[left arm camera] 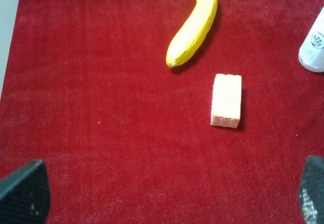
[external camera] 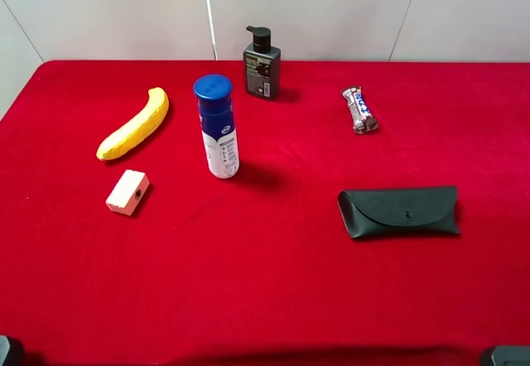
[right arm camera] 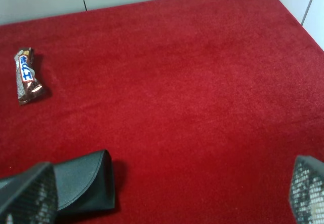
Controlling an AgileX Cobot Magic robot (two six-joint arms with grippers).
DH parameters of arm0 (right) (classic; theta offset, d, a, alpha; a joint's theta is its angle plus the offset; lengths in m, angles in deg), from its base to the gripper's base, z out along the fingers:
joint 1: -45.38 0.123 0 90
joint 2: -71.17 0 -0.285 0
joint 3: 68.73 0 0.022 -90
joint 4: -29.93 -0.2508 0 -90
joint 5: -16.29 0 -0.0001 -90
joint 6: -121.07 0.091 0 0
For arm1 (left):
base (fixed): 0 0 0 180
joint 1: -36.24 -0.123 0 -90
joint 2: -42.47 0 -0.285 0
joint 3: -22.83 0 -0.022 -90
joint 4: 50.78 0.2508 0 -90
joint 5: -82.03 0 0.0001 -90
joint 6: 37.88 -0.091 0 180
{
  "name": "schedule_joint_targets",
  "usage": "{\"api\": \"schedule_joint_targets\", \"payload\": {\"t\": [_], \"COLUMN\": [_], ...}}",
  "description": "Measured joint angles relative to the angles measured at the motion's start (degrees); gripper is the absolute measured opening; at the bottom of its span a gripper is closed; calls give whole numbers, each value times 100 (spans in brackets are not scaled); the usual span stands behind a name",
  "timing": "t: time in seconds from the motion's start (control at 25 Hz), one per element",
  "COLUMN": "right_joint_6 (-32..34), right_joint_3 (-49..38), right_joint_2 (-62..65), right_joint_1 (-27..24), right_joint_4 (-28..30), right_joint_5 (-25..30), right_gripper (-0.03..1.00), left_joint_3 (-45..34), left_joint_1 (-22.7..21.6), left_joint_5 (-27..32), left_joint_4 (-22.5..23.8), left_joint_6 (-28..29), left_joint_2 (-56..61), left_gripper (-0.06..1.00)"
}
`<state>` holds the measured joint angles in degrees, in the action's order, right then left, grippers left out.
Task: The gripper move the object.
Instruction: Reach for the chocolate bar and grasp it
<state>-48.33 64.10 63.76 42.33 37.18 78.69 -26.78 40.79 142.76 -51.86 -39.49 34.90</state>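
Note:
The candy bar (external camera: 359,109), in a shiny brown-and-white wrapper with blue lettering, lies on the red cloth at the back right. It also shows in the right wrist view (right arm camera: 25,76), far ahead of my right gripper (right arm camera: 167,196). That gripper is open and empty, high over the cloth, with one fingertip (right arm camera: 28,193) over the black glasses case (right arm camera: 83,188). My left gripper (left arm camera: 169,198) is open and empty near the front left, short of the white block (left arm camera: 226,101). In the high view only dark bits of the arms show at the bottom corners.
The glasses case (external camera: 400,211) lies in front of the candy bar. A banana (external camera: 134,123) and the white block (external camera: 127,192) lie at the left. A blue-capped white bottle (external camera: 217,126) stands mid-table and a dark pump bottle (external camera: 262,65) at the back.

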Motion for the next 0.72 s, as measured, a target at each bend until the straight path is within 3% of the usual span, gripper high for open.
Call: {"api": "schedule_joint_targets", "payload": {"t": [0.72], "right_joint_6": [0], "right_joint_3": [0], "right_joint_2": [0], "right_joint_1": [0], "right_joint_4": [0], "right_joint_5": [0], "right_gripper": [69], "left_joint_3": [0], "left_joint_1": [0], "left_joint_5": [0], "left_joint_4": [0], "left_joint_6": [0], "left_joint_2": [0], "left_gripper": [97]}}
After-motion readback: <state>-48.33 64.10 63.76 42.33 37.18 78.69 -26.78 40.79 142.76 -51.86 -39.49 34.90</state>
